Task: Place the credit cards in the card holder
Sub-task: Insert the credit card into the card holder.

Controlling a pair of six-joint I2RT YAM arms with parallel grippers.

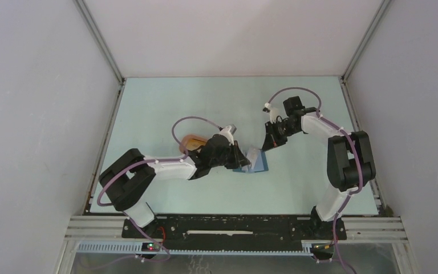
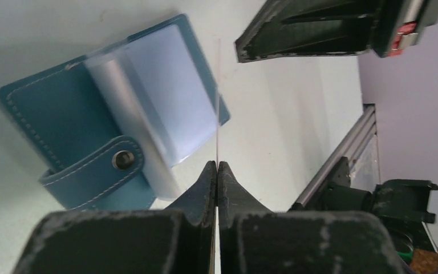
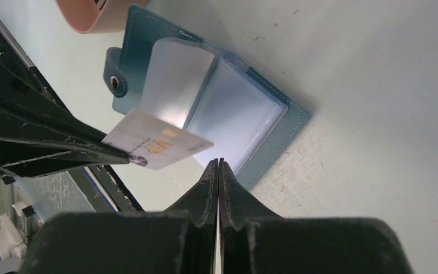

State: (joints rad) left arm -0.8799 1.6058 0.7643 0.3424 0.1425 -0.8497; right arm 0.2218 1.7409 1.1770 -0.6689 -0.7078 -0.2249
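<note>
A: 1 whitish card [image 3: 157,147] is out. Who has it?
B: The left gripper [image 2: 218,165], jaws pinching its edge. It hangs over the open holder [image 3: 217,108]; I cannot tell whether it touches the clear sleeves [image 3: 234,114].
A: The right gripper [image 3: 219,162]?
B: Jaws pressed together, nothing seen between them. From above, it is at 1 o'clock of the holder.
A: And the holder?
B: Flat on the table [image 1: 165,103], at 4 o'clock of the pink tray [image 1: 193,141], with the left gripper between them.
</note>
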